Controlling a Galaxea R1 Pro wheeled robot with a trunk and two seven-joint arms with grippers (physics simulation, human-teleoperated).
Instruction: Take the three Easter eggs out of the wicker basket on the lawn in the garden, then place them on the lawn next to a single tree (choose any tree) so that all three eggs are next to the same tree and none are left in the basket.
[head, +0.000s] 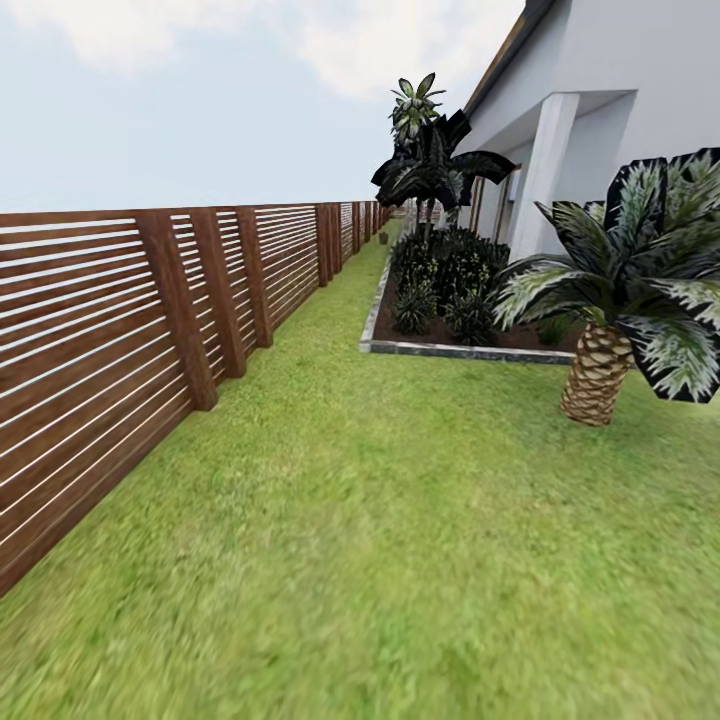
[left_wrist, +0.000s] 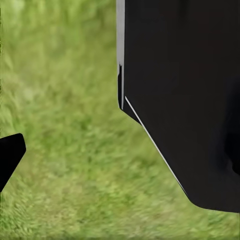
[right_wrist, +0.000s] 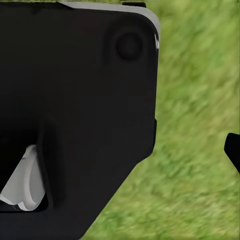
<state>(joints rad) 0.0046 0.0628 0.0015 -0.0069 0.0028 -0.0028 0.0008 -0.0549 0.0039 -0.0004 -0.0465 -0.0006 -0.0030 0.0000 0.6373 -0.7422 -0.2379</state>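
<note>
A house garden: lawn (head: 400, 520), slatted wooden fence (head: 120, 330), palms (head: 620, 290), white house wall (head: 600, 90).

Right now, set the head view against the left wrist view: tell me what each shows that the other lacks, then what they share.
Head view alone: a brown slatted fence along the left, a short brown-trunked palm on the right, a kerbed shrub bed beyond, the white house and sky.

Left wrist view alone: a large black robot part close to the camera and a small dark tip at the frame's edge; whether that is a finger I cannot tell.

Shared: the lawn, short green grass, seen blurred under the wrist camera.
</note>
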